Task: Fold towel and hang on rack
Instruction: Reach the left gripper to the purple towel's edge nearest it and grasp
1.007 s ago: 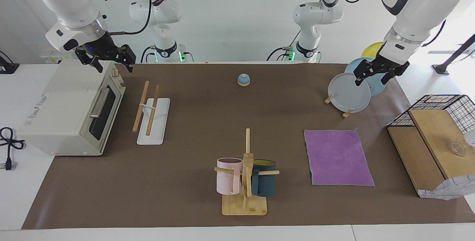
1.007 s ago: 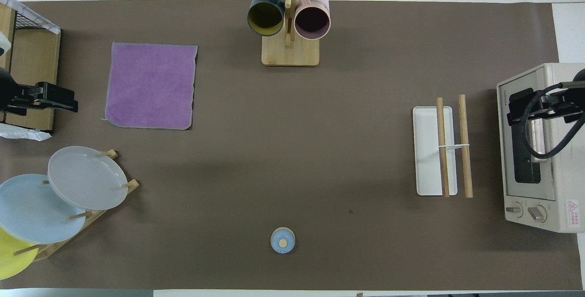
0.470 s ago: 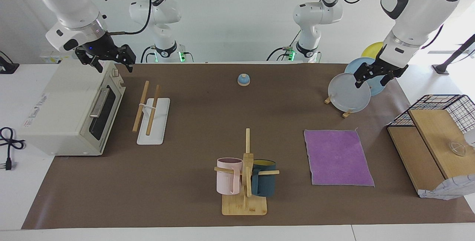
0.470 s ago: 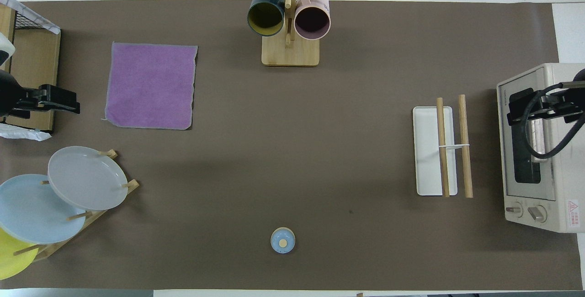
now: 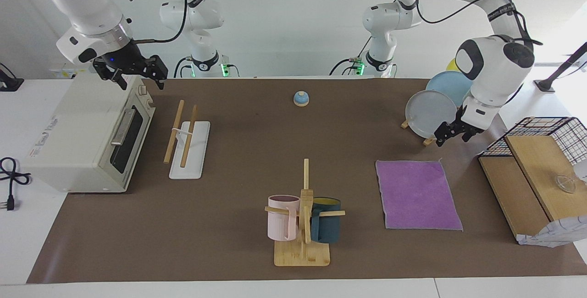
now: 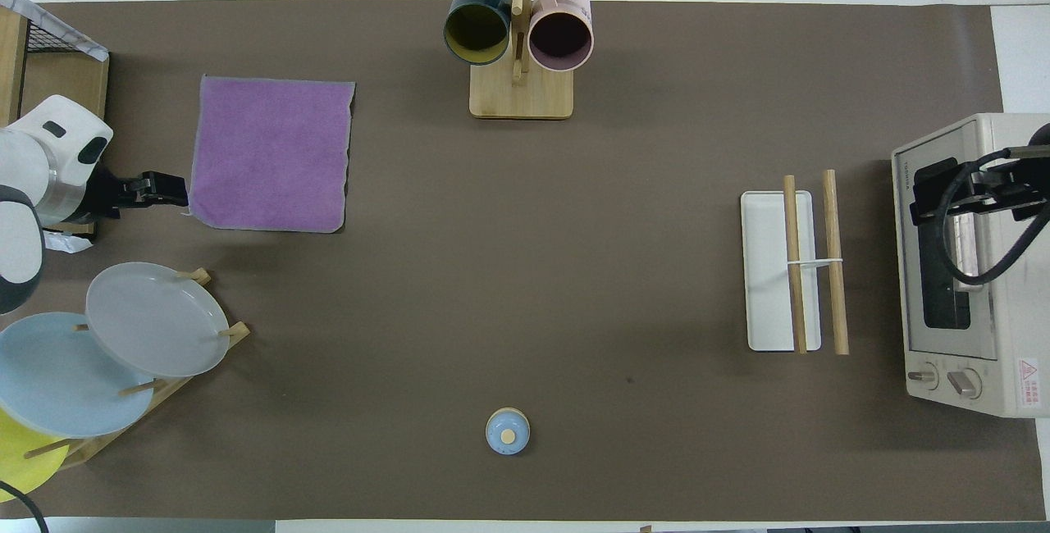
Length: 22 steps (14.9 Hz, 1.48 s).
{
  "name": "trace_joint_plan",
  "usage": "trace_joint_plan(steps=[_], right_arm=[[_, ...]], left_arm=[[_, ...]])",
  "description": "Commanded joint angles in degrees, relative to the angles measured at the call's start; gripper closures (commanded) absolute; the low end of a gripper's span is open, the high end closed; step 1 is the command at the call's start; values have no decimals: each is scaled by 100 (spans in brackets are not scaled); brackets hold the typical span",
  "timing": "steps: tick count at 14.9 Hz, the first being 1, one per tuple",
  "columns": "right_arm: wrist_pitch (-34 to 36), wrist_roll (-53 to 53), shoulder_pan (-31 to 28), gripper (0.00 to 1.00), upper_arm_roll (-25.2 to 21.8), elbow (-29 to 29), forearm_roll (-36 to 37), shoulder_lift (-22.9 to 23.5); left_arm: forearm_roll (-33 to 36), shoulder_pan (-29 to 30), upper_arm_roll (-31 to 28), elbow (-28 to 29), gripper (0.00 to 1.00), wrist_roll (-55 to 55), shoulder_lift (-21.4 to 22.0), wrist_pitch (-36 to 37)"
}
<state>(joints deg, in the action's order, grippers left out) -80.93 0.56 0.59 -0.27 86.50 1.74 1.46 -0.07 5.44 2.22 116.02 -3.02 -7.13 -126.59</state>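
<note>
- Facing view: a brown mat (image 5: 238, 151) covered the table against a white wall. The towel (image 5: 418, 195) lay flat, purple side up, lower right of the frame. The rack (image 5: 188, 140) sat left of centre beside the toaster oven (image 5: 87, 137).
- The left gripper (image 5: 454, 132) hung empty with its fingers apart, right of frame, just above the towel's upper corner and beside the grey plate (image 5: 429, 113). The right gripper (image 5: 135, 74) waited spread open and empty over the oven, upper left.
- Overhead view: towel (image 6: 269, 153) was upper left, left gripper (image 6: 164, 189) at its edge; can't tell if touching. The rack (image 6: 783, 271) was at the right, with the right gripper (image 6: 956, 189) over the oven (image 6: 968, 353). A mug tree (image 6: 518, 66) stood top centre.
</note>
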Motion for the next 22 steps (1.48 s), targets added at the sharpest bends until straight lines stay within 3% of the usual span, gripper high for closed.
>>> trace_joint_plan(steps=[1,4,5,8,10,11,21,22], right_arm=[[68,50,-23,0,9,69,46,-85],[68,50,-23,0,9,69,46,-85],[68,58,-23,0,9,69,46,-85],[68,50,-23,0,9,60,46,-85],[68,58,-23,0,9,69,46,-85],[68,58,-23,0,9,69,46,-85],[68,58,-23,0,9,69,46,-85],[68,50,-23,0,9,60,46,-85]], left_arm=[[51,71,33,-79,1,-41,-533,-593],[-98,80,33,-132,13,-59,-886,-963],[-116,115,33,-210,22,-50,-965,-990],[-124,168,33,-343,32,-50,-1115,-955],[-125,177,41,-308,51,-50,-1115,-929],[-125,177,41,-299,55,-50,-1115,-920],[-371,195,41,-185,55,-67,-1071,-613],[-379,195,41,-193,64,-67,-1071,-595]])
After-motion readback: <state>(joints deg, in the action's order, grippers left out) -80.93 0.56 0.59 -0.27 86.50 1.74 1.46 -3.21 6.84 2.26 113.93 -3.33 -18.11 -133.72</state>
